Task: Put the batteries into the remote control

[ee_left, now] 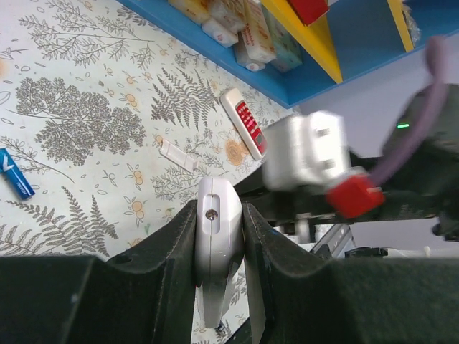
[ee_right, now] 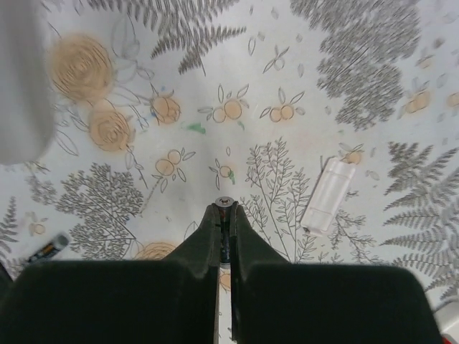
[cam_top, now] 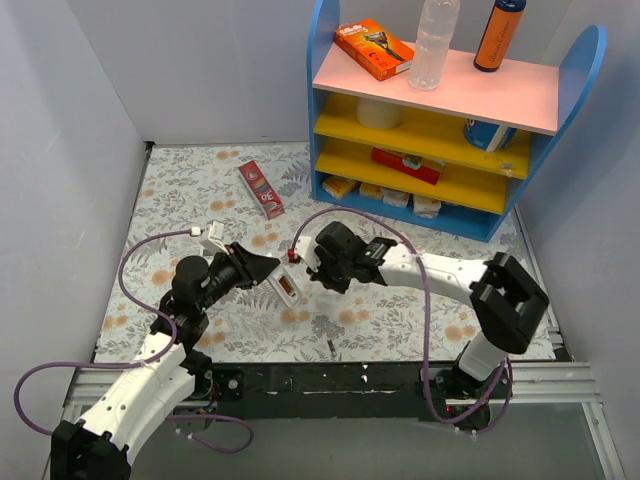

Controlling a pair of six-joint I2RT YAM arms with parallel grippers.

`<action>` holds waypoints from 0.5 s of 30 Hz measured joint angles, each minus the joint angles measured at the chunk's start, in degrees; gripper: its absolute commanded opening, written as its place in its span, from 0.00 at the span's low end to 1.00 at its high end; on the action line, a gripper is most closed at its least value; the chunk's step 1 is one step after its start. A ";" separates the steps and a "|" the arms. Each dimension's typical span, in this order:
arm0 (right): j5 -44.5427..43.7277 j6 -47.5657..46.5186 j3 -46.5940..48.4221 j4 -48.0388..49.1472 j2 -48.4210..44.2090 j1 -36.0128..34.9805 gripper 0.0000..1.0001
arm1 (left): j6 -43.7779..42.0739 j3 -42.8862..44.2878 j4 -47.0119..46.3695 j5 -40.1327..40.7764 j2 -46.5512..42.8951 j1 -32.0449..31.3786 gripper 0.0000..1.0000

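- Clamped by its sides in the left gripper (ee_left: 219,209), the remote (ee_left: 214,244) is held above the cloth (ee_right: 215,64).
- Right gripper (ee_right: 224,212): jaws pressed on a battery (ee_right: 224,203), whose metal end shows at the tips. The top view puts it just beside the remote's far end.
- Second battery (ee_right: 47,249) lies on the cloth near the front edge.
- White cover (ee_right: 328,193) lies flat, apart from both.
- Red box (cam_top: 262,188) lies near the shelf (cam_top: 500,92).

The remote control (ee_left: 217,236) is smooth white plastic, the battery (ee_right: 224,203) metal-tipped.
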State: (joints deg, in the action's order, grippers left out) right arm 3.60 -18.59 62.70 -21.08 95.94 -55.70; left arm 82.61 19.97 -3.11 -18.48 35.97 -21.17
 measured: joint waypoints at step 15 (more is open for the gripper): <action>4.09 19.43 -16.13 31.85 -28.98 -0.44 0.01 | 5.84 -3.23 -11.08 -3.65 2.23 0.00 0.00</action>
State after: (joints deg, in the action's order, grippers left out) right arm 7.68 0.84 46.57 10.76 66.96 -56.14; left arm 88.44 16.73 -14.20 -22.13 38.20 -21.17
